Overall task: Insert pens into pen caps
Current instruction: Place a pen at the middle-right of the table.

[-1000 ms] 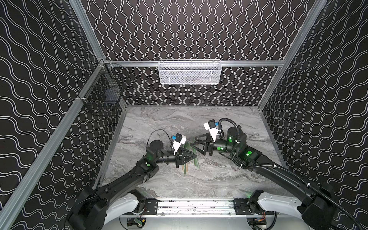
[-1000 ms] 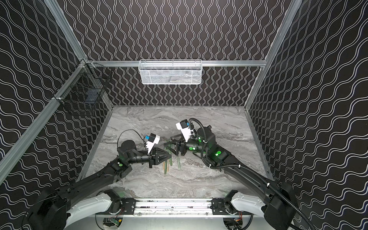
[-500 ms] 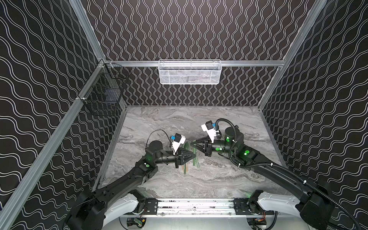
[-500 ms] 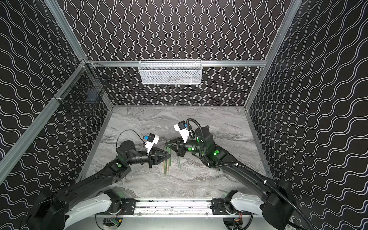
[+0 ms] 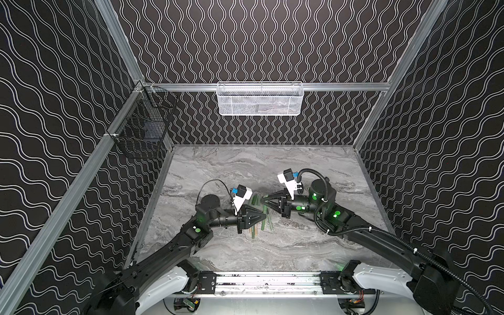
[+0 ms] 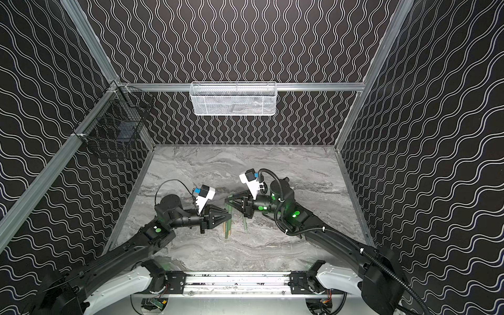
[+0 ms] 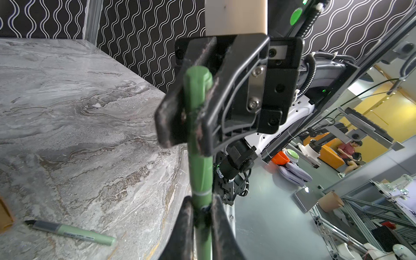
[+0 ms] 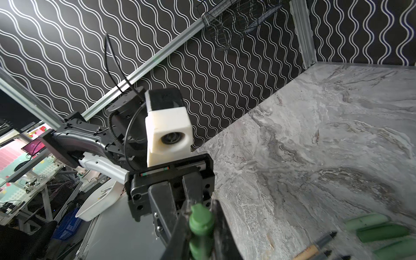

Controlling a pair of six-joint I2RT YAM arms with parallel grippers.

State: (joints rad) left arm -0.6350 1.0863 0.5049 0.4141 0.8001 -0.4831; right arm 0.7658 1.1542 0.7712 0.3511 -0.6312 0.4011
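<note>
My left gripper point(image 7: 201, 202) is shut on a dark green pen point(image 7: 202, 234). In line with it stands a dark green pen cap point(image 7: 198, 90), and my right gripper point(image 8: 201, 209) is shut on that cap point(image 8: 201, 221). The two grippers meet tip to tip in both top views, left point(image 5: 263, 216) and right point(image 5: 262, 200). The pen's tip is hidden where cap and pen join. Other pens point(image 5: 253, 230) lie on the table under the grippers, one of them pale green point(image 7: 74, 233). Loose caps point(image 8: 382, 233) lie beside dark-tipped pens point(image 8: 324, 242).
The marble table point(image 5: 245, 169) is walled on three sides. A white mesh basket point(image 5: 260, 99) hangs on the back rail and a black wire basket point(image 5: 144, 128) on the left rail. More loose caps point(image 5: 255, 199) lie behind the grippers.
My right gripper has gone from open to shut on the dark green cap and shifted slightly left toward the left gripper. The left gripper has kept its hold on the pen.
</note>
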